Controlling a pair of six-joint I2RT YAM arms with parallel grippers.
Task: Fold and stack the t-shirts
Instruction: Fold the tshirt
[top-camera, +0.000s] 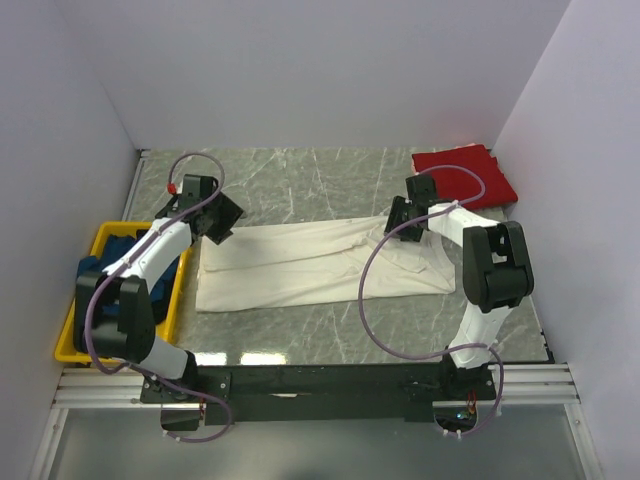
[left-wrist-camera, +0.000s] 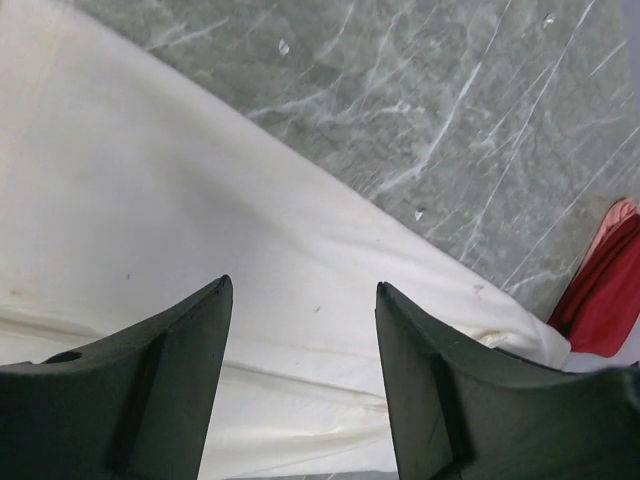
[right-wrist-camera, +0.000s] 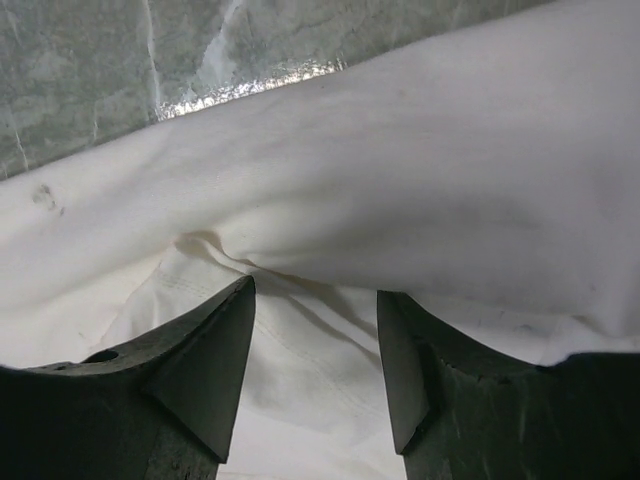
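A cream-white t-shirt (top-camera: 310, 268) lies folded lengthwise across the middle of the marble table. My left gripper (top-camera: 222, 222) hovers open over its back left corner. In the left wrist view the fingers (left-wrist-camera: 180, 345) stand wide apart above the white cloth (left-wrist-camera: 150, 200), holding nothing. My right gripper (top-camera: 398, 222) is at the shirt's back right end, also open. In the right wrist view it (right-wrist-camera: 316, 285) sits low over a rolled fold of the white shirt (right-wrist-camera: 420, 190). A red t-shirt (top-camera: 465, 175) lies folded at the back right. A dark blue t-shirt (top-camera: 128, 255) sits in the tray.
A yellow plastic tray (top-camera: 72, 335) stands at the left edge beside the left arm. White walls close in the table on the left, back and right. Bare marble (top-camera: 300, 180) shows behind the white shirt. The red shirt's edge (left-wrist-camera: 605, 290) appears in the left wrist view.
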